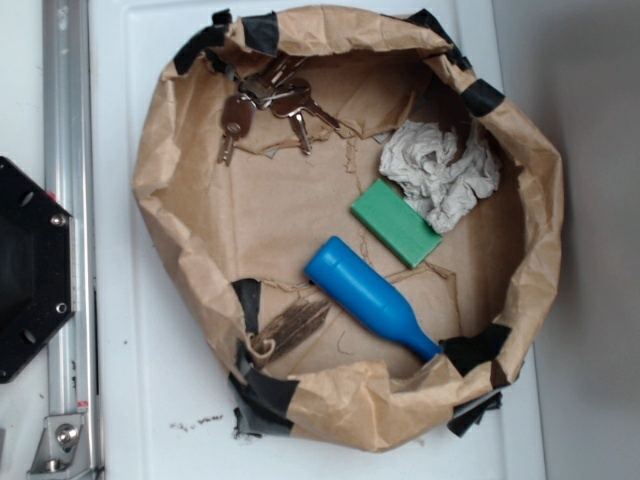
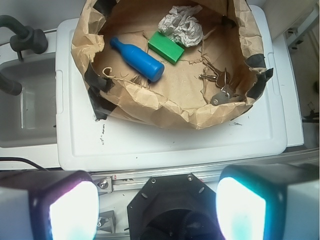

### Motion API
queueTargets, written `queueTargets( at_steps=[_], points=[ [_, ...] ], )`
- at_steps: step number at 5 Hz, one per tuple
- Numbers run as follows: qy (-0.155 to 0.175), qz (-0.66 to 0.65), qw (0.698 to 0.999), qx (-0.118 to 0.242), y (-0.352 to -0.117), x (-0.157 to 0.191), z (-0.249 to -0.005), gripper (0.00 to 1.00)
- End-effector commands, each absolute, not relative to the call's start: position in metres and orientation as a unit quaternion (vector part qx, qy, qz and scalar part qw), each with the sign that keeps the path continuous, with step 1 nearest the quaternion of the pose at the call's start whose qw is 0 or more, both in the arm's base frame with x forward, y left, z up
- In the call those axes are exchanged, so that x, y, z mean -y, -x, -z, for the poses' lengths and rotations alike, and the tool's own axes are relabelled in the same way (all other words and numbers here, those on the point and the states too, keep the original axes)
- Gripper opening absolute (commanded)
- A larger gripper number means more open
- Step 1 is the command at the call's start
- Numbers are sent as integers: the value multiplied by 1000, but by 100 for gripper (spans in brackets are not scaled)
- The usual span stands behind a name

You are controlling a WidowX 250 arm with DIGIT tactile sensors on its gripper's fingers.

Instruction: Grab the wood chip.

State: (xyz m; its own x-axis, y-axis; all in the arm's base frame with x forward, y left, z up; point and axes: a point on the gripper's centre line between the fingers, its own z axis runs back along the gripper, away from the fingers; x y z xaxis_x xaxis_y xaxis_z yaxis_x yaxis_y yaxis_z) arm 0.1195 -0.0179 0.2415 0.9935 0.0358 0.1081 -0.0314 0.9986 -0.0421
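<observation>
One wood chip in play, lying flat on the floor of the brown paper nest, near its lower-left wall in the exterior view. Long axis runs diagonal there: pale curled end points down-left toward a black tape patch, dark streaky end points up-right toward the base of the blue bottle. Chip sits just beside the bottle's fat end; contact can't be confirmed. In the wrist view the chip shows only as a thin pale sliver left of the bottle, partly masked by the paper wall. Other contents: green block touching the crumpled grey paper wad, keys at the far side of the nest, well apart from the chip. Nest sits on a white bench. Tool: two blurred finger pads at the bottom of the wrist view, spread wide, nothing between them, touching nothing. It hangs over the bench's near edge, outside the nest, well apart from the chip.
</observation>
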Motion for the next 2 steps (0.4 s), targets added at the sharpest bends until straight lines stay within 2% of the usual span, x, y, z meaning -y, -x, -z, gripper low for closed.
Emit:
queueTargets(
  at_steps=[1, 2],
  points=[
    [60, -116, 991, 1, -190, 8, -204, 100],
    [68, -195, 978, -37, -200, 5, -174, 100]
  ],
)
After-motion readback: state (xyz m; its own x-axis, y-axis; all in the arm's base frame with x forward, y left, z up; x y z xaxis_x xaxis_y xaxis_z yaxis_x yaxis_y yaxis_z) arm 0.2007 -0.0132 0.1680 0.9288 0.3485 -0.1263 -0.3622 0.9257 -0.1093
